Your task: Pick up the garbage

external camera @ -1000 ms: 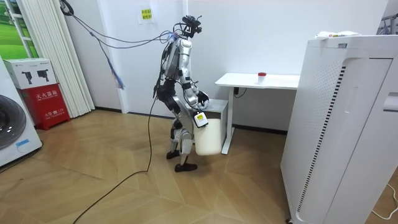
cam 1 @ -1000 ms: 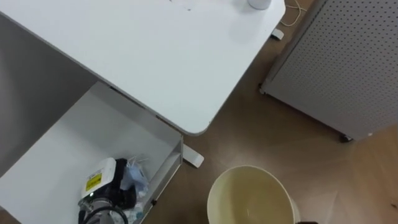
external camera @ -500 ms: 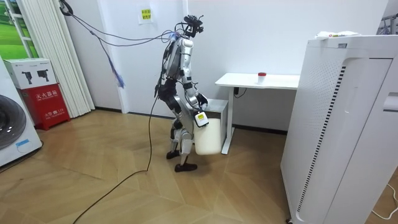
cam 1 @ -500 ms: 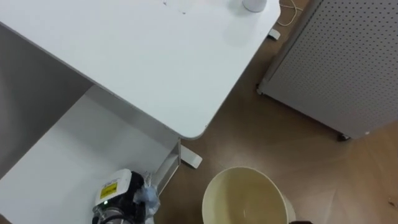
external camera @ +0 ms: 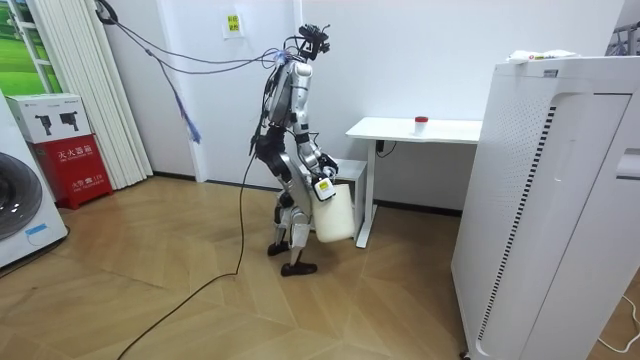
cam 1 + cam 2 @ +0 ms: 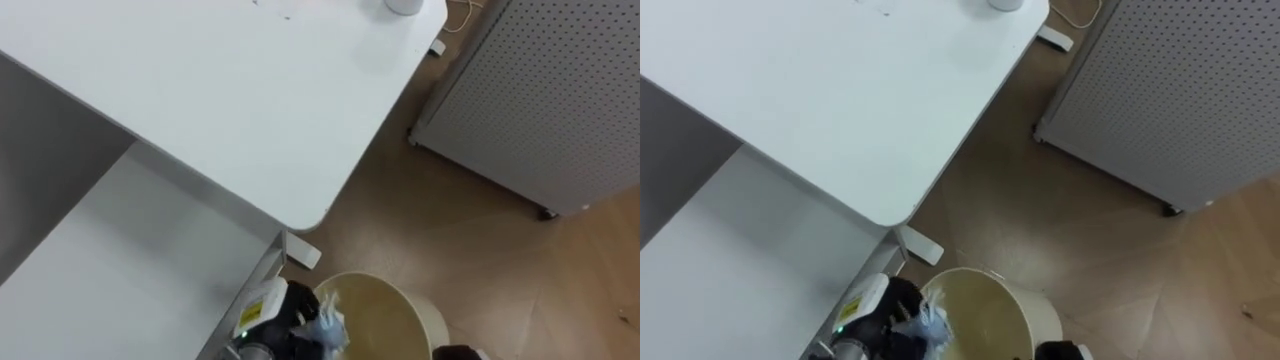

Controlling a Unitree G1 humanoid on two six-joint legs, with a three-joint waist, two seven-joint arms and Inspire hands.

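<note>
Crumpled bluish-white garbage wad (image 6: pixel 326 326) is gripped in curled fingers of the left hand (image 6: pixel 272 318), held over the left rim of the round cream plastic bin (image 6: pixel 400 302). The bin's open mouth lies just right and below. Right hand (image 6: pixel 455 352) is seen at the bin's right edge.

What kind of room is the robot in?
Probably a home-like room, maybe a test flat: a washing machine on a wooden floor, long curtains, and a white desk.
</note>
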